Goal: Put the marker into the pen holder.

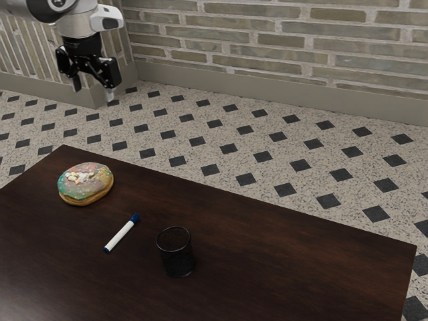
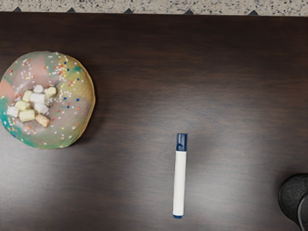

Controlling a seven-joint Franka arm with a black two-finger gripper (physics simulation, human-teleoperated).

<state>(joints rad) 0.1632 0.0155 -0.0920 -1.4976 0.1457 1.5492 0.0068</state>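
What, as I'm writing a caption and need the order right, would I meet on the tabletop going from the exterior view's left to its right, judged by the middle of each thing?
Frosted donut → white marker with a blue cap → black pen holder.

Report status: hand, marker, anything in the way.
Hand open, raised, empty. Marker flat on table, outside pen holder. Donut and pen holder on either side of marker, neither touching it.
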